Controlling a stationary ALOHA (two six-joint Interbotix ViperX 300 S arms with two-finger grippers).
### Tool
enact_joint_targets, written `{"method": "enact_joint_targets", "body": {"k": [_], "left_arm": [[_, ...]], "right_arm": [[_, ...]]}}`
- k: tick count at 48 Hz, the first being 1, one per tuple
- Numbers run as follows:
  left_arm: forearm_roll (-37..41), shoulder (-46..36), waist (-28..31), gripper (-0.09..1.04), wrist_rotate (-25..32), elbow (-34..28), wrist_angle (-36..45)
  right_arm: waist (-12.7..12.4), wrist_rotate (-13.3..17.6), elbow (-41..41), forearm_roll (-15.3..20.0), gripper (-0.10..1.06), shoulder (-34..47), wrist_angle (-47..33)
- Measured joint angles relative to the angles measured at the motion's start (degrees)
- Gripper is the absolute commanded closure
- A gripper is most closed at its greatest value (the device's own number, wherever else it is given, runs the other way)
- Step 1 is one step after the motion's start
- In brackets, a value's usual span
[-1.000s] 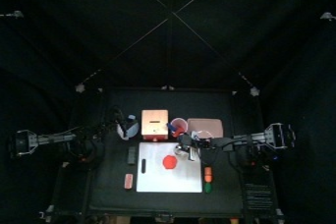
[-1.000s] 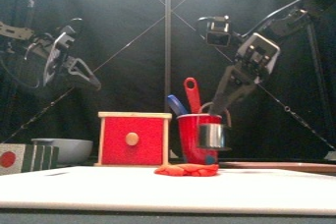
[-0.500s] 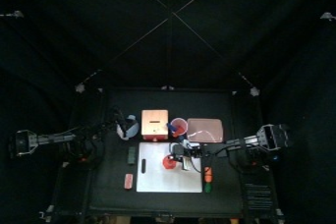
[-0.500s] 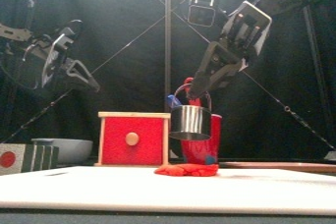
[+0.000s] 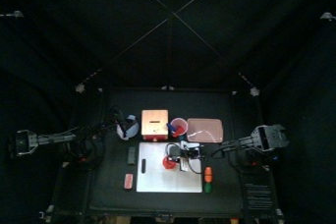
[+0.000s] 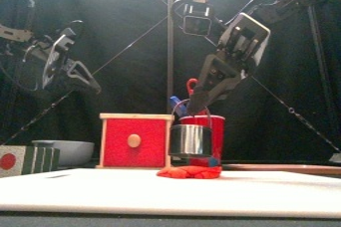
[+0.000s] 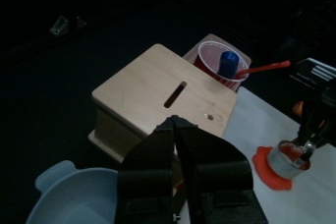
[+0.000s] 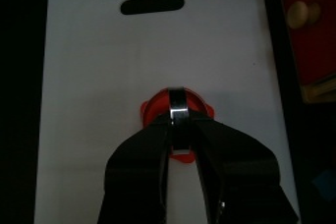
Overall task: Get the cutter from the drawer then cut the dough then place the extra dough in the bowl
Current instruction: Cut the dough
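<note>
— What did my right gripper (image 8: 175,122) hold?
— Your jaws pinched the cutter (image 6: 190,139), just over the dough (image 6: 189,172) on the board (image 8: 132,71); your left gripper (image 7: 175,125) hung partly open to the left of the box (image 7: 157,95).

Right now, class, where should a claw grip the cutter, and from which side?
At its top, from above: the cutter stands upright, ring down over the flat dough, so only its top is free. The right claw holds it so.

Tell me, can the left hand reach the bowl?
Probably yes. The left hand hangs empty up high, the bowl sits uncovered below beside the wooden box, and the right hand holds the cutter over at the dough.
</note>
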Motion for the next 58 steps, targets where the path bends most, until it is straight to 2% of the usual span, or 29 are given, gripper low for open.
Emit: {"method": "enact_joint_targets", "body": {"k": [50, 58], "left_arm": [[0.0, 0.0, 0.0, 0.57, 0.0, 0.4, 0.3], [-0.1, 0.0, 0.0, 0.57, 0.0, 0.4, 0.3]], "right_arm": [[-0.2, 0.0, -1.0, 0.0, 0.39, 2.3, 0.8], [-0.2, 0.0, -1.0, 0.0, 0.33, 2.3, 1.0]]}}
